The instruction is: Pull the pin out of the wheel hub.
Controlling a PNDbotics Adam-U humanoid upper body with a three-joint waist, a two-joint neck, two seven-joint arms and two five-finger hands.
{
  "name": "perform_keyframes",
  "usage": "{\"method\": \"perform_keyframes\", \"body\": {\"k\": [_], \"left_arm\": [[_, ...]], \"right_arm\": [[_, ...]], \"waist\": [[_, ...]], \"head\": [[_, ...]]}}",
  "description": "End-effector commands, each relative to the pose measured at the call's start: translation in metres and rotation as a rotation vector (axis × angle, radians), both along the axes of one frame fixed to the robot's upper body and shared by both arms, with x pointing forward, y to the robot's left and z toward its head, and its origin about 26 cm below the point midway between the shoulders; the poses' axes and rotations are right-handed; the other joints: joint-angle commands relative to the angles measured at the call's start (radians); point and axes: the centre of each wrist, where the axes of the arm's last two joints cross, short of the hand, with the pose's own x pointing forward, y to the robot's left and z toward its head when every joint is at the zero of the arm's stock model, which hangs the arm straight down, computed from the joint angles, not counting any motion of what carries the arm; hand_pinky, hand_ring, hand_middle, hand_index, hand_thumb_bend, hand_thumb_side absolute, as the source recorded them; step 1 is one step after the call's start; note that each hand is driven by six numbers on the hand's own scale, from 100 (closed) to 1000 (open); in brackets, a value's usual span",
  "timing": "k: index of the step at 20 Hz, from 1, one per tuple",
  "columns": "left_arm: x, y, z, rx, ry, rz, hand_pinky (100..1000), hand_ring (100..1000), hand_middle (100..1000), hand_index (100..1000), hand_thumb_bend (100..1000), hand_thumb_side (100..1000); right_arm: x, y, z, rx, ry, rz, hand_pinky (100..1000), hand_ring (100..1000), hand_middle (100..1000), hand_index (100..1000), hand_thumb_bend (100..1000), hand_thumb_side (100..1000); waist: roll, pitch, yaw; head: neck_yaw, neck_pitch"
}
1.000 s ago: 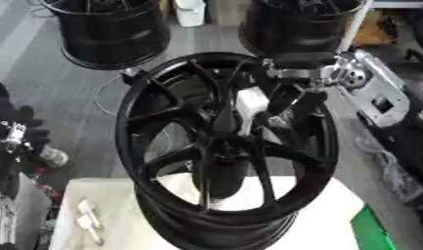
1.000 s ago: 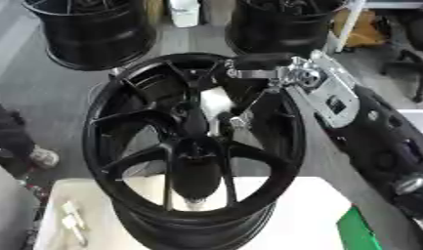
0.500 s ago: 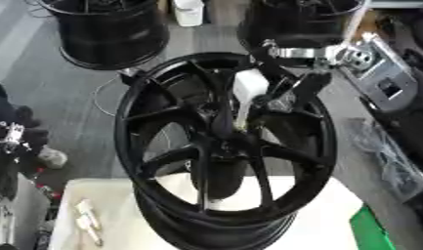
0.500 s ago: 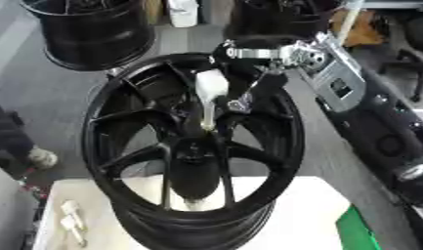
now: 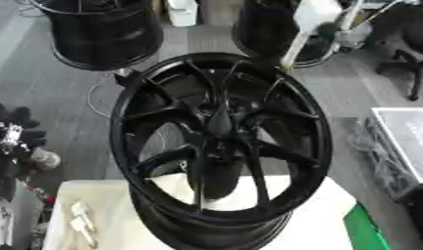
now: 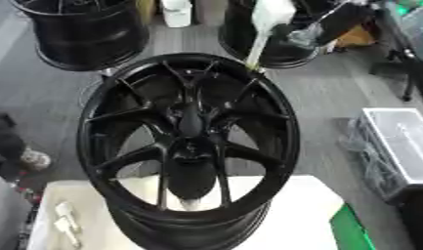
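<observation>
Black rim: we see the wheel (image 5: 221, 146) standing tilted on a white table (image 5: 334, 205), its hub (image 5: 221, 141) at the middle of the spokes.
Left eye, pin: a pale pin (image 5: 304, 27) with a thin shaft is above the wheel's top edge, clear of the hub, its tip just over the rim.
Left eye, right hand: blurred at the top, above and right of the wheel (image 5: 355, 29); it seems to carry the pin, but we cannot tell how its fingers lie.
Left eye, left hand: we find it at the far left edge, left of the wheel.
Right eye, pin: the pin (image 6: 267, 19) hangs above the wheel's top edge, shaft slanting down toward the rim.
Right eye, hub: we see no pin in it.
Risk: we judge the tip could clip the rim if the arm swings low, or the pin could slip and drop among the spokes.
</observation>
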Motion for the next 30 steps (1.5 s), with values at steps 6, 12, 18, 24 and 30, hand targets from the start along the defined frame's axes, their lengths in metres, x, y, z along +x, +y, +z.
{"method": "perform_keyframes", "body": {"k": [6, 12, 18, 24, 30], "left_arm": [[-0.001, 0.007, 0.01, 0.022, -0.029, 0.031, 682, 617, 609, 744, 591, 594], [-0.001, 0.007, 0.009, 0.02, -0.026, 0.032, 682, 617, 609, 744, 591, 594], [-0.001, 0.006, 0.009, 0.012, -0.03, 0.037, 682, 616, 609, 744, 591, 594], [-0.001, 0.006, 0.008, 0.011, -0.03, 0.032, 683, 617, 609, 744, 591, 595], [0.0, 0.005, 0.009, 0.009, -0.032, 0.03, 683, 616, 610, 744, 590, 594]], "right_arm": [[-0.069, -0.156, -0.082, 0.348, -0.089, -0.871, 722, 547, 339, 521, 100, 100], [-0.089, -0.182, -0.148, 0.372, 0.021, -1.063, 748, 623, 559, 699, 100, 272], [-0.121, -0.184, -0.24, 0.463, 0.282, -1.243, 783, 730, 856, 840, 100, 819], [-0.121, -0.161, -0.247, 0.6, 0.207, -1.242, 770, 705, 834, 821, 100, 757], [-0.113, -0.132, -0.237, 0.654, 0.093, -1.173, 758, 673, 778, 796, 100, 696]], "waist": [[0.005, -0.006, -0.004], [0.006, -0.005, -0.007], [0.017, -0.001, -0.014], [0.015, -0.001, -0.011], [0.018, -0.002, -0.012]], "head": [[0.008, -0.015], [0.009, -0.015], [0.005, -0.012], [0.0, -0.013], [-0.002, -0.014]]}}
